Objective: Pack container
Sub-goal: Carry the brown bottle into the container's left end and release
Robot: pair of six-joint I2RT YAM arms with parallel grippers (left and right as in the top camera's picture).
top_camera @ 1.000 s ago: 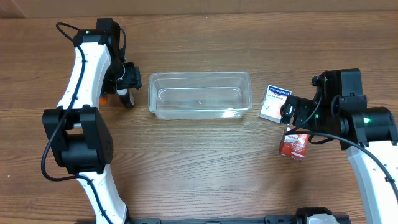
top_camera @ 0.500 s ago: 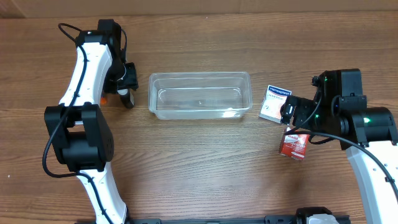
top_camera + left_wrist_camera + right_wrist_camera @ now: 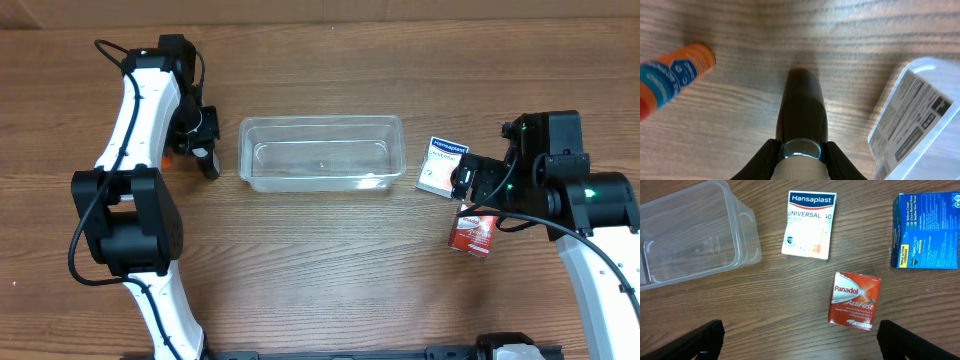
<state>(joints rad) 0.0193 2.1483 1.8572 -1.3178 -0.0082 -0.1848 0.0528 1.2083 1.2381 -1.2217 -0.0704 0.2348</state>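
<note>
**Still nothing packed: small drift on the left side**

Over the last second the left gripper (image 3: pixel 801 151) has slid a little toward the near edge of the bench, beside the end wall of the clear plastic rectangular tub (image 3: pixel 300 165). Its fingers are clamped on either side of the neck of a dark brown bottle with a white cap (image 3: pixel 802 107). The right arm has not moved. The right gripper (image 3: pixel 802 337) hangs with its fingers spread wide, grasping nothing.

The tub sits mid-bench, nearer the far edge, and is empty. My reading is that the bottle is in hand but not yet heading for the tub, so packing has not begun.

Toward the right edge lie a white Hansaplast plaster pack (image 3: pixel 809 225), a red Panadol packet (image 3: pixel 854 300) and a blue carton (image 3: pixel 927 230).

Hard to make out:
- I cannot tell whether the bottle is lifted or resting on the wood.
- An orange printed tube (image 3: pixel 675 75) is cut off by the wrist view and mostly under the arm from overhead.
- The blue carton is cropped in the wrist view and hidden from overhead.
- The tub's label print is unreadable.
</note>
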